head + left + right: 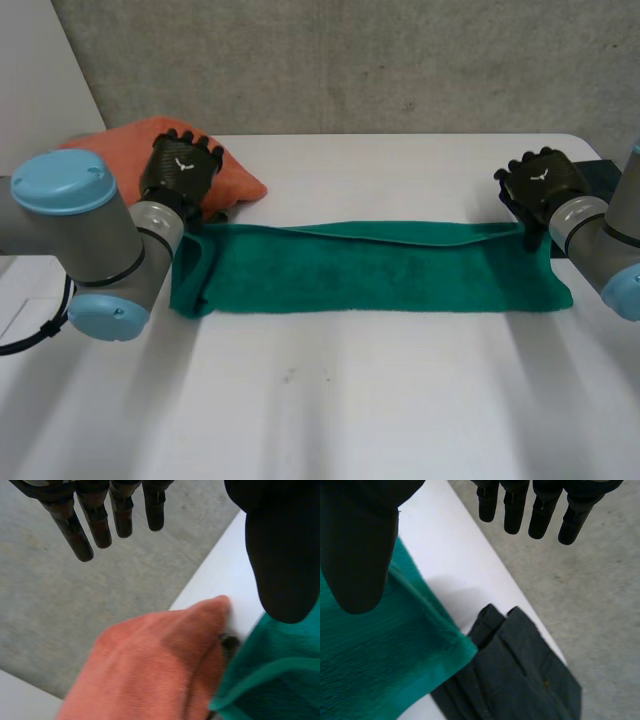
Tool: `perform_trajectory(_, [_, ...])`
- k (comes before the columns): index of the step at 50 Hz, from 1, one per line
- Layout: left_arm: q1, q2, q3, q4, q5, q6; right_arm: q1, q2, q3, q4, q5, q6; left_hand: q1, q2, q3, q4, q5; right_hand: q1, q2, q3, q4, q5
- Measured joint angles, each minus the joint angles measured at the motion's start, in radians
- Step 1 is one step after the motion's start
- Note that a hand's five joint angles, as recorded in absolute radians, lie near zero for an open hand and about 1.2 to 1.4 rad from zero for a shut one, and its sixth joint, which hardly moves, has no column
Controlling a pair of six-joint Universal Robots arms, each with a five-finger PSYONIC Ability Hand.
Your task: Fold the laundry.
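The green towel (365, 270) lies across the middle of the white table (330, 410) as a long strip, apparently doubled lengthwise, its far hem a thin raised ridge. The left hand (180, 168) is at its far left corner and the right hand (540, 185) at its far right. Both have straight fingers and a wide-spread thumb, holding nothing. For the next fold, each pinch should take both layers together, and the bunched left end wants smoothing. The terry looks soft and limp. A plush orange cloth (105, 140) sits behind the left hand, and a smoother dark grey cloth (600, 172) lies beside the towel's right end
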Motion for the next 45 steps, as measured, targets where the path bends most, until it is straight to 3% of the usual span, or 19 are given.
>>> perform_trajectory(8, [0.009,-0.109,0.119,-0.11,0.08,-0.104,-0.005,0.089,-0.069,0.041,-0.03,-0.008,0.092,0.091,0.091,0.094,0.096,0.109,0.09,0.095,0.097,0.096])
perform_trajectory(16, [0.041,-0.257,0.273,-0.161,0.121,-0.122,-0.005,0.22,-0.144,-0.052,-0.06,-0.017,0.219,0.211,0.21,0.213,0.215,0.319,0.308,0.302,0.298,0.292])
perform_trajectory(26, [0.075,-0.352,0.372,-0.167,0.121,-0.116,-0.003,0.293,-0.16,-0.182,-0.072,-0.024,0.316,0.31,0.31,0.317,0.315,0.883,0.88,0.868,0.87,0.858])
perform_trajectory(29, [0.079,-0.372,0.39,-0.168,0.121,-0.115,-0.002,0.3,-0.159,-0.195,-0.072,-0.024,0.326,0.319,0.318,0.324,0.323,0.887,0.916,0.919,0.925,0.887])
perform_trajectory(36, [0.085,-0.401,0.413,-0.172,0.121,-0.114,0.006,0.256,-0.133,-0.202,-0.071,-0.023,0.46,0.441,0.441,0.442,0.436,0.887,0.916,0.921,0.93,0.887])
perform_trajectory(40, [0.086,-0.409,0.417,-0.173,0.122,-0.107,0.006,0.147,-0.069,-0.208,-0.077,-0.007,0.534,0.517,0.513,0.519,0.512,0.887,0.916,0.921,0.93,0.887])
perform_trajectory(45, [0.086,-0.42,0.423,-0.171,0.12,-0.083,0.002,0.015,0.031,-0.237,-0.103,0.038,0.461,0.463,0.463,0.463,0.463,0.887,0.916,0.921,0.93,0.887])
